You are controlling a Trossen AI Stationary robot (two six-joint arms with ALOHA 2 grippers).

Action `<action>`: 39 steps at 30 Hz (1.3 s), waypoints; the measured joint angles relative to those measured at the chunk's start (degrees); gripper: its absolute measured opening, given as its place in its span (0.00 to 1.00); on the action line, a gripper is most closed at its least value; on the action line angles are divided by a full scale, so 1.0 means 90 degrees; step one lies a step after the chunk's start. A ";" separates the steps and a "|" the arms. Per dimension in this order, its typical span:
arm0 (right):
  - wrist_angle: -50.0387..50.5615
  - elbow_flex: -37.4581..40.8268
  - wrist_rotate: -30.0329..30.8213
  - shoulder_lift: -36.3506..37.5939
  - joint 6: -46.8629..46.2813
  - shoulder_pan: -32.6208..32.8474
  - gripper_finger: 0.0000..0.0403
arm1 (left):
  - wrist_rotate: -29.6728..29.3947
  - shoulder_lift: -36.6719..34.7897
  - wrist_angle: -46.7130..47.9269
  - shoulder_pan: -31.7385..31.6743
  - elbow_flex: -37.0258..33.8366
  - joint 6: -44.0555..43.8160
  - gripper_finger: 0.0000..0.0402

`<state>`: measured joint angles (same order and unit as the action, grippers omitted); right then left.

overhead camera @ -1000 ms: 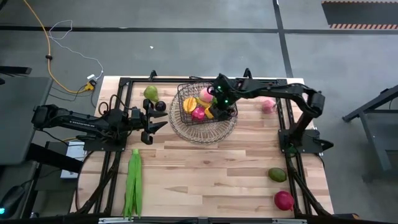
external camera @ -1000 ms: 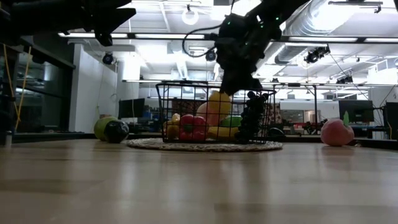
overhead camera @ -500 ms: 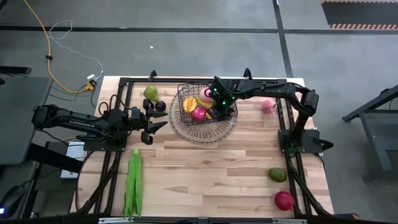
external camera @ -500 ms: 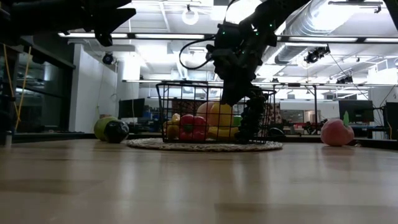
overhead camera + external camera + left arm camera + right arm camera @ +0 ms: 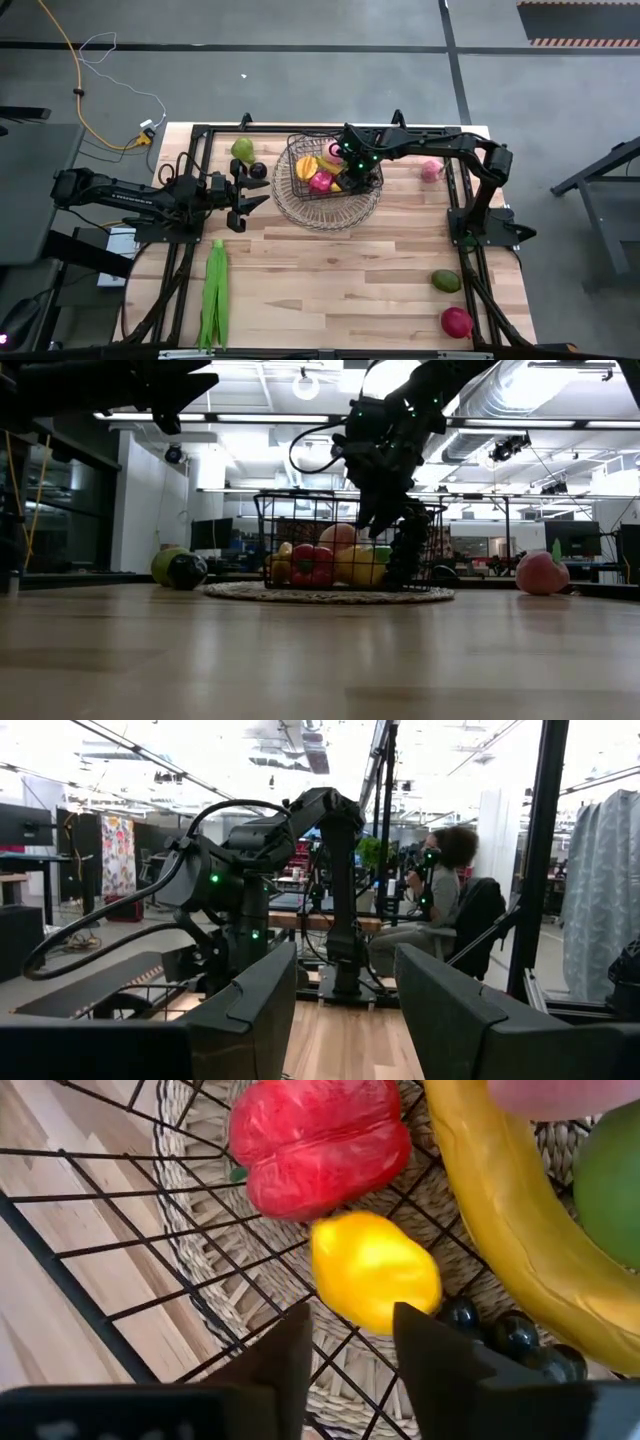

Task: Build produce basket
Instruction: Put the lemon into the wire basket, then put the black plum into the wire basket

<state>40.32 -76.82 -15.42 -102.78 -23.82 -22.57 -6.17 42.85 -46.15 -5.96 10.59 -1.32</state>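
The right claw (image 5: 352, 170) hangs inside the basket (image 5: 292, 192), low over the fruit. Its fingers (image 5: 290, 1355) are a little apart and hold nothing; just before them lies a yellow lemon (image 5: 375, 1272), beside a red pepper (image 5: 318, 1142), a banana (image 5: 520, 1230) and dark grapes (image 5: 500, 1332). The basket stands at the far middle of the desk (image 5: 340, 280). The left claw (image 5: 245, 195) waits beside the basket, open and empty.

Our right tool (image 5: 352, 178) hangs low at mid-counter, fingers (image 5: 290, 1350) parted; our left tool (image 5: 248, 200) waits level, fingers open.
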 joint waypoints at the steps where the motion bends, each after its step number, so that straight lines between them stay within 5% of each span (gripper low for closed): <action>1: -0.0002 0.0000 0.0000 0.0000 -0.0011 -0.0011 0.36 | -0.0001 0.0000 0.0000 0.0001 0.0000 0.0000 0.39; 12: 0.0325 0.0000 0.0138 0.0670 0.0632 -0.0352 0.45 | -0.0002 0.0000 0.0005 0.0002 0.0000 0.0000 0.39; 20: 0.0680 0.0754 0.1815 0.2416 0.1487 0.0129 0.45 | -0.0002 0.0000 0.0009 0.0000 0.0000 0.0000 0.39; 26: -0.1180 0.3085 0.1856 0.4182 0.1169 0.0608 0.45 | -0.0013 0.0000 0.0201 0.0000 -0.0002 -0.0003 0.39; 30: -0.3524 0.4514 0.1763 0.5130 0.1086 0.0931 0.45 | -0.0036 0.0000 0.0206 0.0000 -0.0002 -0.0002 0.39; 35: -0.6869 0.5817 0.1759 0.5611 0.1642 0.1268 0.45 | -0.0039 0.0000 0.0206 0.0000 -0.0002 -0.0001 0.39; 39: -0.8290 0.6373 0.1761 0.5629 0.2064 0.1432 0.45 | -0.0056 0.0000 0.0214 0.0000 -0.0002 0.0000 0.39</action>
<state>-34.30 -19.46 0.43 -52.12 -5.25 -9.69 -6.68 42.85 -44.23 -5.96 10.57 -1.32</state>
